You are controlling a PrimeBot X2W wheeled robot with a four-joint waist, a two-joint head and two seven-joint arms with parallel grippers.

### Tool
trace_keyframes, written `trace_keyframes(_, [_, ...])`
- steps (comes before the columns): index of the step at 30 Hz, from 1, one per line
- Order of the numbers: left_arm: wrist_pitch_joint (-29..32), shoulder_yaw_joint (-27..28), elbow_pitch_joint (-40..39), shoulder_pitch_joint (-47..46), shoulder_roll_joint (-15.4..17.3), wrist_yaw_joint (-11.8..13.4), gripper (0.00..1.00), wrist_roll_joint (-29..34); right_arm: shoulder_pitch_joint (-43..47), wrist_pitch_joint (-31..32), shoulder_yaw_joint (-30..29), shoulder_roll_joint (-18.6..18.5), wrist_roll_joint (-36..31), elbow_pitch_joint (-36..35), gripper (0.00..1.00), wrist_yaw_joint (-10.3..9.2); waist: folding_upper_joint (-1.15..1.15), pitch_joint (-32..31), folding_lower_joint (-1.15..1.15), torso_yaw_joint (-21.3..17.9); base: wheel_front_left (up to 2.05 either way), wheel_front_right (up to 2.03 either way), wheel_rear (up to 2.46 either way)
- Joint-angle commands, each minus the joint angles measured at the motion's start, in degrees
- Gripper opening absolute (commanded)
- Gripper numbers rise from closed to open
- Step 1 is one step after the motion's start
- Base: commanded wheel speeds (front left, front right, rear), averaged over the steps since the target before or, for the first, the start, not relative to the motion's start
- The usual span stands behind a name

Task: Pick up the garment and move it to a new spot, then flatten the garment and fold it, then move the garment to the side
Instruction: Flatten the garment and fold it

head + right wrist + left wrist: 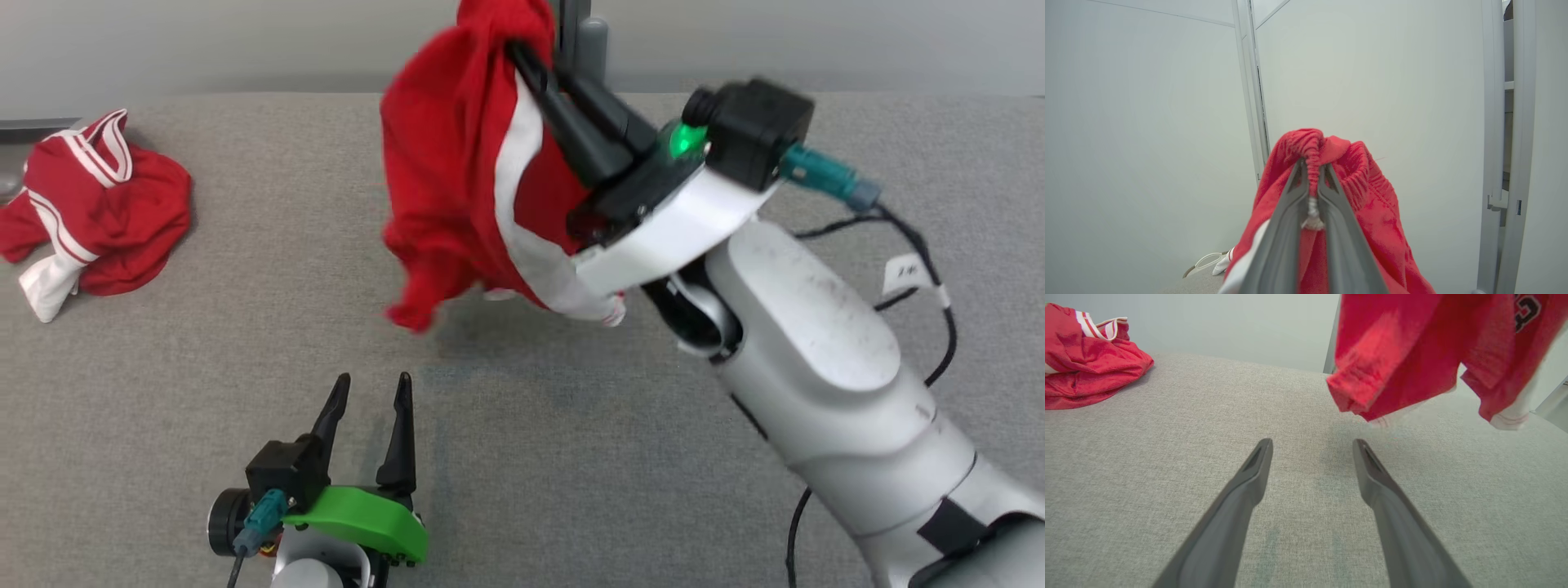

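Red shorts hang bunched from the right gripper (pixel 522 51), upper centre of head view, above the worktop (pixel 571 457).
Right fingers (pixel 1290 212) are pinched narrow on a gathered fold of red cloth, with a bit of white trim caught between them. The shorts' long axis runs straight down from the pinch. Their lowest corner sits at frame centre and appears clear of the grey surface, over its own shadow. Left gripper (pixel 373 382) rests low at lower left, fingers spread wide and holding nothing. The hanging hem lies up-frame and slightly right of it, so the left arm is the nearer one to that edge. The smaller bunched red cloth (pixel 98 212) lies well apart at far left. Judgement: a set-down onto the bare patch under the shorts comes next.
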Motion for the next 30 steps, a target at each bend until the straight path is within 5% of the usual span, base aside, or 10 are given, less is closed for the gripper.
trace_keyframes(1, [0.0,-0.2,0.1,-0.4,0.2,-0.2,1.00,0.0,-2.2,-0.1,-1.3,-0.3,0.8,0.3,0.00,-0.06,0.00,-1.3,0.00,1.7,0.00,0.00,0.00])
trace_keyframes(8, [0.0,1.0,-0.1,0.5,0.2,0.2,1.00,0.3,-1.8,-0.1,-9.1,-0.3,-2.8,8.6,0.00,-0.07,0.00,-1.0,0.00,1.7,0.00,0.00,0.00])
trace_keyframes(13, [0.0,1.5,-0.2,0.6,0.2,-0.1,1.00,0.3,5.2,-0.1,-17.3,-0.4,-12.2,18.2,0.00,-0.06,0.00,0.2,0.00,-0.3,0.00,0.00,0.00])
trace_keyframes(14, [0.0,1.3,-0.2,0.4,0.2,-0.2,1.00,0.2,6.7,-0.1,-19.4,-0.9,-13.9,19.6,0.21,-0.06,0.00,0.4,0.00,-0.6,0.00,0.00,0.00])
trace_keyframes(16, [0.0,0.8,-0.1,-0.3,0.2,-0.3,1.00,0.0,9.8,-0.1,-23.7,-2.4,-17.7,22.4,1.00,-0.07,0.00,0.9,0.00,-1.3,0.00,0.00,0.00])
trace_keyframes(23, [0.0,-1.0,0.1,-2.1,0.2,-0.1,1.00,-0.5,16.7,-0.1,-33.7,-3.6,-26.1,22.1,1.00,-0.05,0.00,1.9,0.00,-3.7,0.00,0.00,0.00])
trace_keyframes(30, [0.0,-3.9,1.2,-3.3,0.2,-1.1,1.00,0.0,20.8,-0.1,-34.7,-1.6,-28.6,13.3,1.00,-0.06,0.00,2.7,0.00,-6.2,0.00,0.00,0.00])
